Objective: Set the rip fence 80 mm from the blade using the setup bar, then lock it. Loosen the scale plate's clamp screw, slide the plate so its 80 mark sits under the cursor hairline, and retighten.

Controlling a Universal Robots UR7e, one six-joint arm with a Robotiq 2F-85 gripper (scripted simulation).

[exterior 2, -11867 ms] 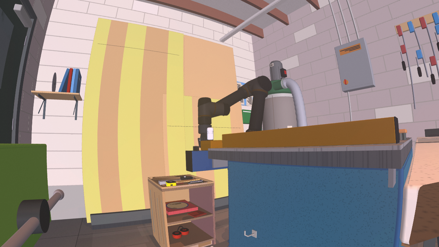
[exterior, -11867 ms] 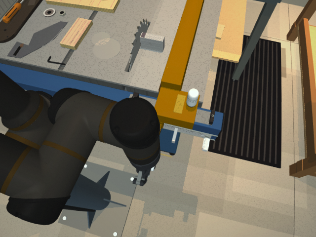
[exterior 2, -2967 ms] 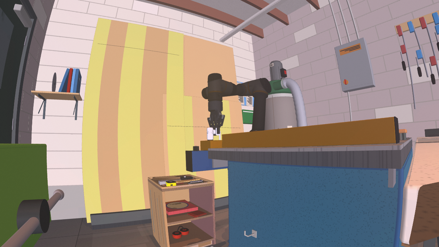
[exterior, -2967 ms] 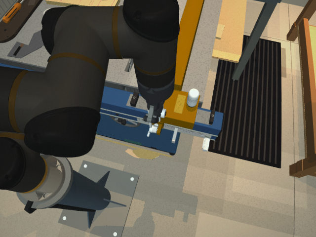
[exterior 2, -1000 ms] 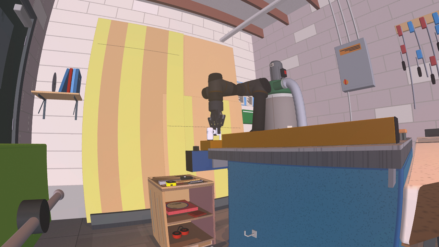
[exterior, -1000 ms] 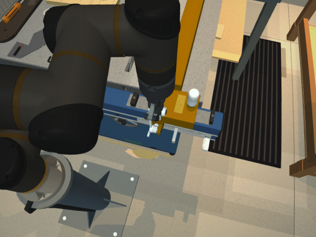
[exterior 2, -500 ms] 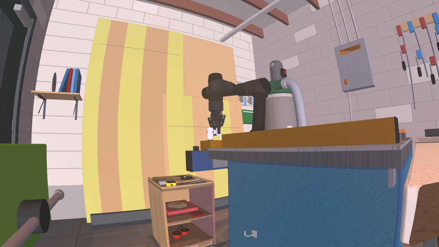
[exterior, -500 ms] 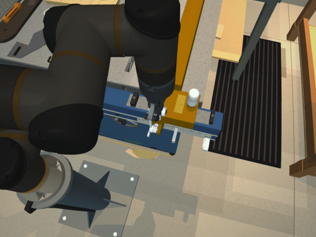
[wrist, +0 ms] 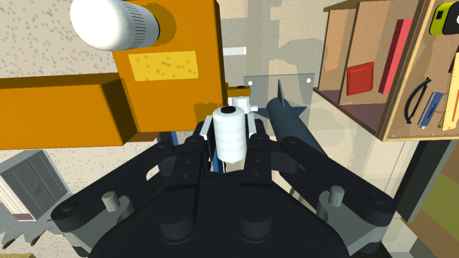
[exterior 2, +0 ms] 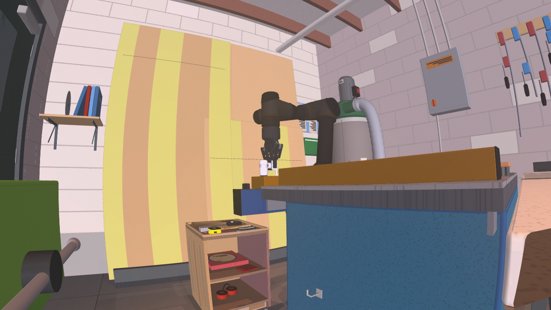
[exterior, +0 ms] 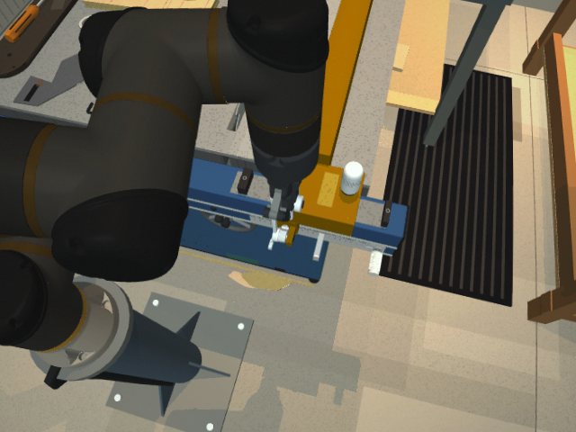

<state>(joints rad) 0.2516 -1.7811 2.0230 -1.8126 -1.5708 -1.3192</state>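
A small white knurled knob (wrist: 229,134) stands on the front rail just beside the orange head of the rip fence (exterior: 325,195), whose larger white lock knob (exterior: 352,177) sits on top. My gripper (wrist: 229,141) comes straight down over the rail at the fence head's left side, with the small knob standing between its fingers, which have closed on it. The orange fence bar (exterior 2: 385,167) runs back across the grey saw table. The scale plate and cursor hairline are hidden under my wrist.
The blue front rail (exterior: 298,223) carries two black stops (exterior: 245,181) and small white pegs below. My arm's pedestal (exterior: 153,353) stands on the floor in front, a ribbed black mat (exterior: 451,186) to the right, and a wooden tool cart (exterior 2: 229,262) beside the saw.
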